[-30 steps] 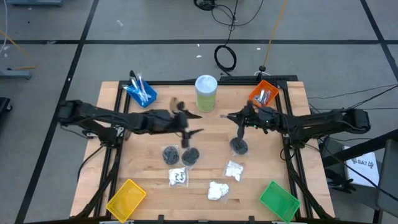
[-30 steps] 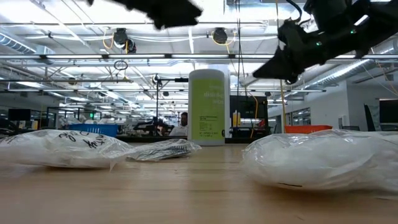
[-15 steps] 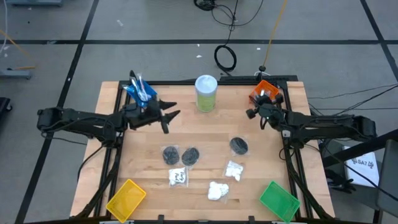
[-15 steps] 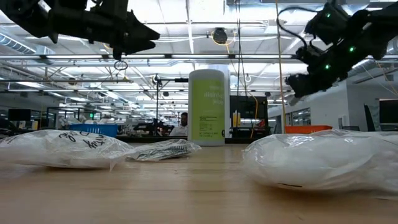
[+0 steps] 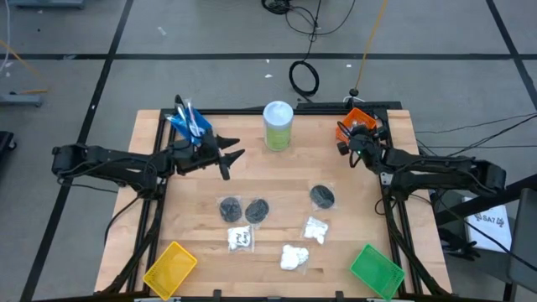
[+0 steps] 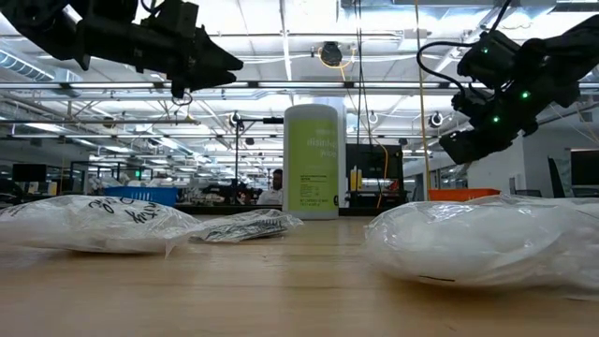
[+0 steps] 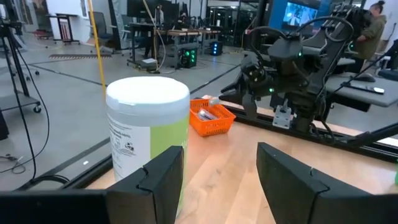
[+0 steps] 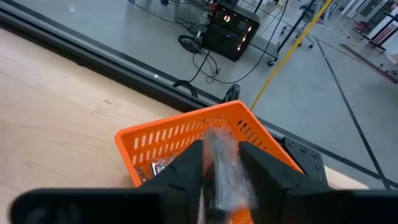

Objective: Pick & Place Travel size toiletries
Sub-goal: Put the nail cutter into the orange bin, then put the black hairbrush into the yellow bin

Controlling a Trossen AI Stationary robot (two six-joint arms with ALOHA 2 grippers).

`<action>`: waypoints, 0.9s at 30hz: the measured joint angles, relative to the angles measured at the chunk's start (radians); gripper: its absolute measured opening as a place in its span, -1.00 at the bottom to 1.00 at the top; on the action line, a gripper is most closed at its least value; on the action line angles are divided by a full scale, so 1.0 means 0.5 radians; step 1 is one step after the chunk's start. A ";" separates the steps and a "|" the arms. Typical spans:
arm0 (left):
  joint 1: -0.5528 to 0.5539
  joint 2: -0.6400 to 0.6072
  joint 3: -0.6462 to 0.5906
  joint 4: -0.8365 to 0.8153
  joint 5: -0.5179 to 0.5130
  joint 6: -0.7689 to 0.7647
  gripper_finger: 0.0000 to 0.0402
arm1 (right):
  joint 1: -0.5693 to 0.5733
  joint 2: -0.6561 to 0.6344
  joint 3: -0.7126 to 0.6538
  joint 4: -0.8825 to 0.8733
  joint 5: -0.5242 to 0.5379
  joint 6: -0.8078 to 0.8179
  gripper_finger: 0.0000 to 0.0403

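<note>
The right claw hangs over the orange bin on the wooden surface, a blurred silver tube between its parted fingers.

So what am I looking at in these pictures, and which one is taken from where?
These are two dark robot arms at a wooden table. One camera looks straight down, one sits at table height, and one rides on each wrist. The left end effector hangs open and empty near the blue plastic bin. The right end effector is above the orange plastic bin. A blurred silver tube shows at it; gripped or released, I cannot tell. On the table lie three dark grey round discs, white packets, a tall pale-green canister, a yellow plastic bin and a green plastic bin.
</note>
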 joint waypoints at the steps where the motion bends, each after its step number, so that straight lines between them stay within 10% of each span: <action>1: 0.000 0.000 0.001 0.001 0.000 0.000 0.00 | 0.000 0.000 -0.001 0.000 0.001 0.000 -0.45; 13: -0.001 0.001 0.000 0.000 0.001 0.014 0.00 | 0.021 -0.014 -0.002 0.019 -0.080 0.000 0.12; 23: -0.001 0.001 0.000 -0.003 0.002 0.016 0.00 | 0.356 -0.053 -0.002 0.349 -1.637 -0.141 0.09; 27: -0.001 0.001 0.000 -0.003 0.002 0.016 0.00 | 0.690 0.044 -0.002 0.239 -1.739 0.012 0.09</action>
